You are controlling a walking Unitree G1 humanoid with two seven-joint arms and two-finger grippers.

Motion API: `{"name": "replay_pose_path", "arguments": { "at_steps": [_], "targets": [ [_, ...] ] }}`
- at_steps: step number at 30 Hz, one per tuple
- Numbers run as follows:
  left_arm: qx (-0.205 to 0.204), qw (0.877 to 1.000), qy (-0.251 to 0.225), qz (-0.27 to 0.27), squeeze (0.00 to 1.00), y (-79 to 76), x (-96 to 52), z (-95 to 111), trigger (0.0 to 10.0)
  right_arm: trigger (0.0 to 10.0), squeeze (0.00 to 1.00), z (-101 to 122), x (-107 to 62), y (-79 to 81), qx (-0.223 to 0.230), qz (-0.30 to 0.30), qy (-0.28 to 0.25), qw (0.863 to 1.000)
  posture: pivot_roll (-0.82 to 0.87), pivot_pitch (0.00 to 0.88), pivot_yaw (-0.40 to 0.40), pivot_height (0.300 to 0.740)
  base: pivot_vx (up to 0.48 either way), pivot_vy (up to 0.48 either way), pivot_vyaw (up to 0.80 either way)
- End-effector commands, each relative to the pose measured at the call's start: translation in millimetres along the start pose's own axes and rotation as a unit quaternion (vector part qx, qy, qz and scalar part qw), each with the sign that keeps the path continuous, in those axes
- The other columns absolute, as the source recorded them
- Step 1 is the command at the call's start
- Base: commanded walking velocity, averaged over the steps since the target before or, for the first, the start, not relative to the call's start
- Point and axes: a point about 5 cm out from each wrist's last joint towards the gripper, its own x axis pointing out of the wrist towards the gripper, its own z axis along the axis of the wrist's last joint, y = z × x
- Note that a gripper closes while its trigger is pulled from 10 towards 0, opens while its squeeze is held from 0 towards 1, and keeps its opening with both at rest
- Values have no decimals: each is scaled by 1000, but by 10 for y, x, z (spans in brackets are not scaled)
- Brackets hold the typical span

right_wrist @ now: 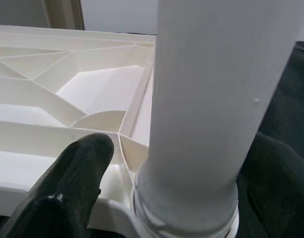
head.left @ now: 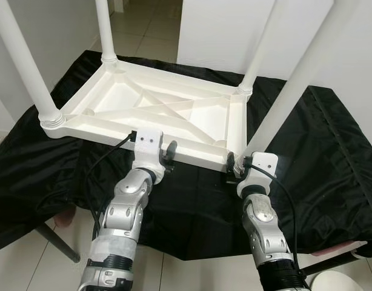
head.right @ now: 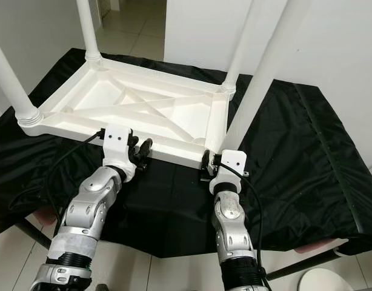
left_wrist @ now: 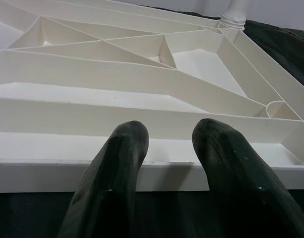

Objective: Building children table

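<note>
— What sits nearest us?
— Our right end effector [right_wrist: 157,188], fingers open around the white leg [right_wrist: 211,99]; our left end effector [left_wrist: 167,163], unclenched, against the upturned children table's [head.left: 174,112] rim just ahead, on black cloth [head.left: 331,157].

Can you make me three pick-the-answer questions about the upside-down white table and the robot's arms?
1. Where does the white table lie?
A. on a black cloth
B. on green grass
C. on a red rug

2. How many legs stand up from it?
A. one
B. two
C. four

3. What is the right end effector doing?
A. hanging in the air
B. sitting around a table leg
C. holding a cup

Answers: 1 A, the black cloth spreads under the table. 2 C, one leg rises at each corner. 3 B, its black fingers sit on either side of the near leg; the left end effector rests at the table's rim.
</note>
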Motion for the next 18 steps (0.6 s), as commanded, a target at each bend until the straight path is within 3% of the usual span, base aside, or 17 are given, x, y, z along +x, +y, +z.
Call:
{"name": "replay_pose_path", "arguments": {
  "at_steps": [1, 10, 12, 14, 15, 18],
  "targets": [
    [-1, 999, -1, 41, 0, 27, -8, 4, 10000, 10000, 0, -13, -28, -37, 2, -6, 4, 1000, 36, 69, -63, 740, 0, 0, 0],
    [-58, 997, 17, 50, 0, 89, 73, -15, 10000, 10000, 0, 59, -17, -64, 6, -6, -18, 1000, 10, 46, -44, 740, 0, 0, 0],
    [-93, 994, 6, 57, 0, 169, 91, 24, 10000, 10000, 0, 71, -5, -96, 3, -8, -21, 1000, -4, 27, -54, 740, 0, 0, 0],
    [-148, 988, -21, 30, 0, 233, 148, 127, 10000, 10000, 0, 112, 14, -162, -3, -17, -34, 999, 36, 0, -74, 740, 0, 0, 0],
    [-127, 991, -20, 24, 0, 259, 173, 157, 10000, 10000, 0, 99, 26, -174, 0, -19, -33, 999, 41, 0, -74, 740, 0, 0, 0],
    [-123, 992, -22, 23, 0, 274, 188, 174, 10000, 10000, 0, 87, 31, -180, -3, -19, -33, 999, 41, 0, -74, 740, 0, 0, 0]
  ]
}}
